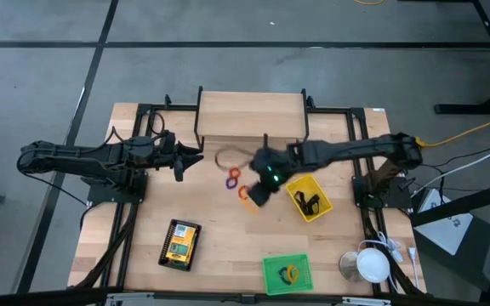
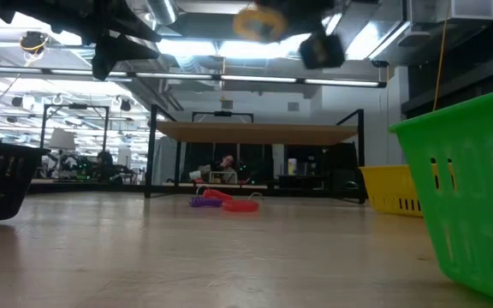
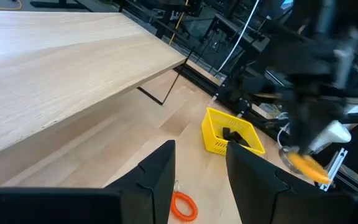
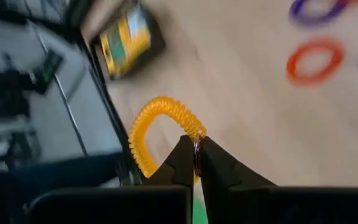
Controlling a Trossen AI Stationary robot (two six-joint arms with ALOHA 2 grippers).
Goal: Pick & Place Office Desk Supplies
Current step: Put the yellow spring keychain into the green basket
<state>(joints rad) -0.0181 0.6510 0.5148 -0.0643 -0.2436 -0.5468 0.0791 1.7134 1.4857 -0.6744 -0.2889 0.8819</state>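
The right gripper (image 4: pixel 196 163) is closed on the yellow coil ring (image 4: pixel 157 129) — lifted above the table, just beside the yellow bin (image 1: pixel 310 197). The left gripper (image 3: pixel 199 180) waits far from that bin, fingers apart — empty.

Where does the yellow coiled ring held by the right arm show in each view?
High: blurred, at the right gripper.
Low: yellow coiled ring, top centre.
Left wrist: blurred, right side.
Right wrist: pinched in the fingers.
Shared landmark: square yellow bin.
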